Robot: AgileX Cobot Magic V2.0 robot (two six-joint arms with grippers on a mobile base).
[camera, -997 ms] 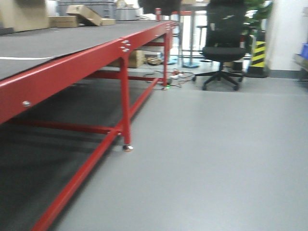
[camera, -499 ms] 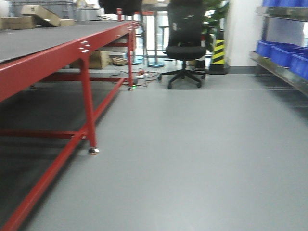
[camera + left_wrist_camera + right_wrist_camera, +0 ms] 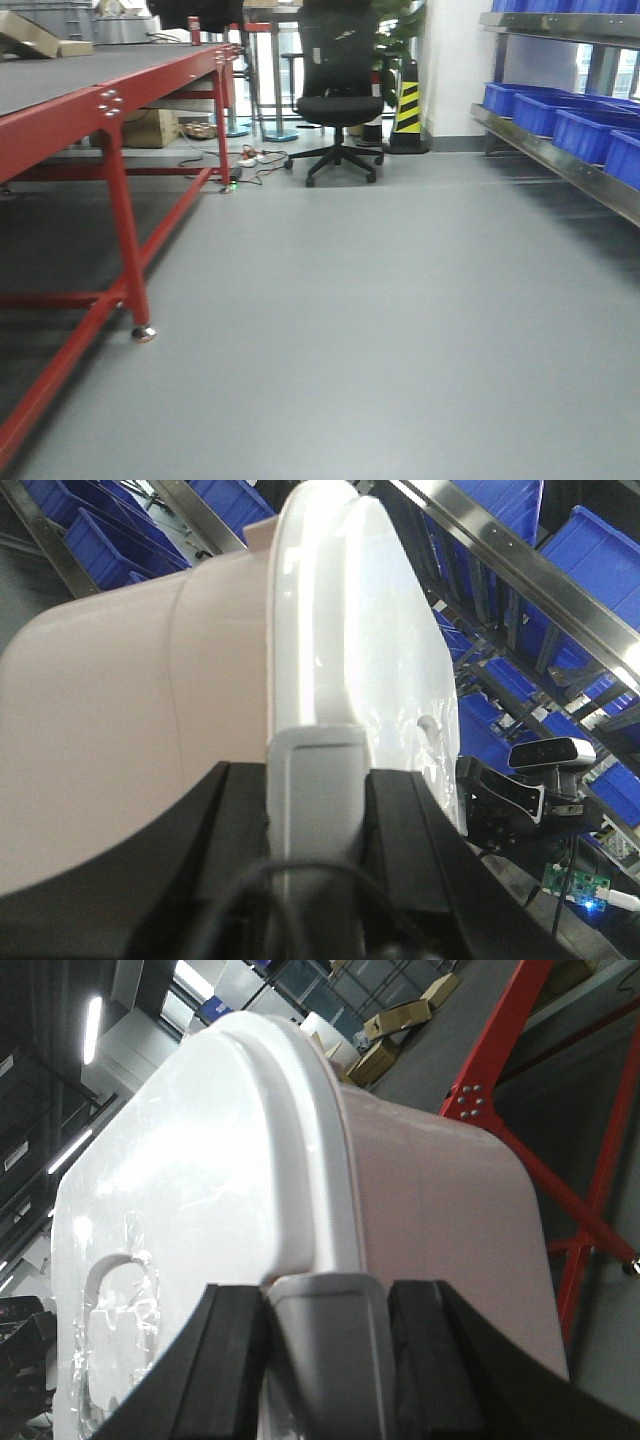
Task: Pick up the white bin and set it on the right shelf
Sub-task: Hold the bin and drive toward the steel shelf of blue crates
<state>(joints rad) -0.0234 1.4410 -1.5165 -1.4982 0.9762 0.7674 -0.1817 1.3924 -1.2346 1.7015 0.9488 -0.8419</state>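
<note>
1. The white bin (image 3: 120, 710) is held up off the floor between the two arms, filling both wrist views. It does not show in the front view.
2. The left gripper (image 3: 313, 777) grips one end of the bin. Its black jaws are clamped on either side of a grey tab (image 3: 315, 820) at the edge of the white lid (image 3: 360, 630).
3. The right gripper (image 3: 325, 1295) grips the opposite end the same way, its jaws pressed against a second grey tab (image 3: 325, 1360) on the lid rim.
4. In the right wrist view the lid (image 3: 200, 1180) has a rounded handle recess (image 3: 120, 1290) near that gripper, and the pale pinkish body (image 3: 440, 1220) lies to its right.
5. Behind the bin in the left wrist view, blue crates (image 3: 590, 550) sit on slanted steel rails (image 3: 520, 570) of a rack. A wrist camera (image 3: 550, 755) and a small green circuit board (image 3: 580, 885) show past the lid.
6. In the front view the right shelf (image 3: 560, 158) stands along the right side, a steel rack carrying blue crates (image 3: 560, 118), well apart from the camera across the grey floor (image 3: 380, 300).
7. On the left stands the red-framed worktop (image 3: 60, 115), with a cardboard box (image 3: 150, 127) beneath its far end.
8. At the back are a black office chair (image 3: 338, 90) and, just beside it, a yellow-and-black striped cone (image 3: 407, 105).
9. The right wrist view also shows the worktop's red legs (image 3: 520, 1020) and cardboard boxes (image 3: 400, 1015) beyond the bin.
</note>
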